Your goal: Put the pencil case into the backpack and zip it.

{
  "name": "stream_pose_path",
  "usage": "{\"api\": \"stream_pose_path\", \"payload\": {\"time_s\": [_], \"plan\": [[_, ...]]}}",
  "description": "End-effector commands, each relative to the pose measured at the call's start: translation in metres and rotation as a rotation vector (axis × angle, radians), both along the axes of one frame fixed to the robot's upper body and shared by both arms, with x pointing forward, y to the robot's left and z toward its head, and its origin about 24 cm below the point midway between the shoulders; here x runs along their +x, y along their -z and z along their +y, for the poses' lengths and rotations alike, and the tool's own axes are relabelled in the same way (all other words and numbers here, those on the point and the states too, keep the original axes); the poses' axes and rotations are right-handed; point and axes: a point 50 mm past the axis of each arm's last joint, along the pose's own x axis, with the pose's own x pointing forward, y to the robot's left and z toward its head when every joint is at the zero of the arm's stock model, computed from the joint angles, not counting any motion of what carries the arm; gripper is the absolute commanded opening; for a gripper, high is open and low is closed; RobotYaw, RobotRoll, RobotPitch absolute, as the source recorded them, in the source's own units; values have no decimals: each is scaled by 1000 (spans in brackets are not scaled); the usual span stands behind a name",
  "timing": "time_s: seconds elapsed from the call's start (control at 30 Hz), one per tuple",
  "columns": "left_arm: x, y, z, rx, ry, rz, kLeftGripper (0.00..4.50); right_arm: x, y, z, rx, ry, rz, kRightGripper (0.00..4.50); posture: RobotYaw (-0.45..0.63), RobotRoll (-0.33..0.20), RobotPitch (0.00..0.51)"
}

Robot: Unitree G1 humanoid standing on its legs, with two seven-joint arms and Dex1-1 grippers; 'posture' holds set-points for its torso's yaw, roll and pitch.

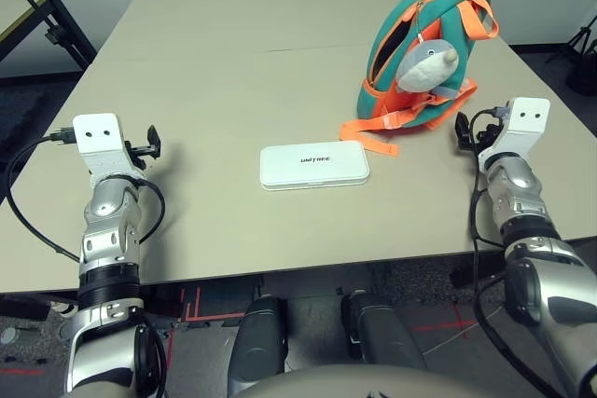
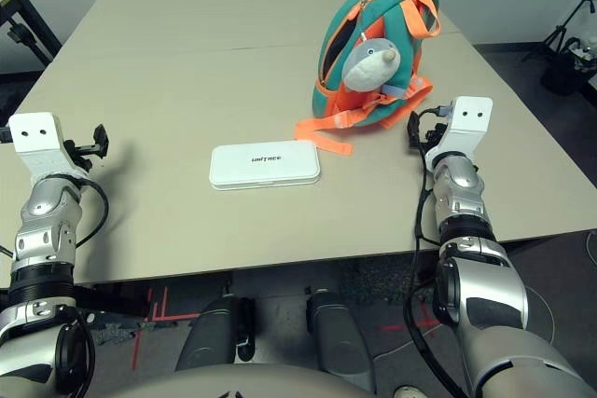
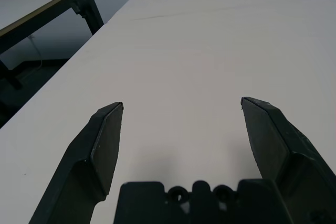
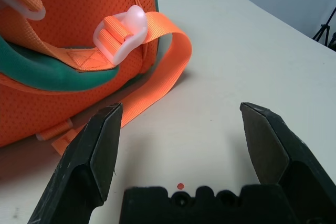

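Pencil case (image 1: 314, 165): flat mid-table, between my arms, untouched.
Backpack (image 1: 424, 53): upright beyond it, opening gaping to receive it.
Left gripper (image 3: 181, 129): fingers apart, empty.
Right gripper (image 4: 181, 132): spread beside the orange strap (image 4: 157, 72), ready.

A broad beige table (image 1: 233, 62) fills the scene, its top made of two slabs meeting at a thin seam across the middle. Beyond its far edge stands a pale wall. At the far left is a second table (image 1: 28, 6) with a light top and black metal legs. The floor is dark grey, with red tape marks (image 1: 191, 305) under the near table edge. A black tripod leg (image 2: 569, 20) stands at the far right.
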Motion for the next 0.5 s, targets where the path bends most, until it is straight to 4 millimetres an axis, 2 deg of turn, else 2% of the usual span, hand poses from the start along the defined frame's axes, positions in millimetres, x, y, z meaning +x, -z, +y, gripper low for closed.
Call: {"api": "stream_pose_path", "payload": {"time_s": [0.03,0.23,0.37,0.43,0.5], "plan": [[0,5,-3,-7,-2,12,4500,-3,0,-6,-1,22,-2,4439,-63,0,86],[1,4,-5,-95,3,29,4500,-10,-8,-18,-32,10,-24,4439,-76,0,100],[3,-2,-13,-239,168,13,4500,-22,-15,-20,-96,-108,-28,4439,-90,0,104],[4,-8,-20,-308,291,11,4500,-30,-18,-18,-103,-201,-5,4073,-95,0,108],[5,-14,-25,-366,409,2,4500,-38,-22,-12,-53,-304,29,3488,-101,0,114]]}}
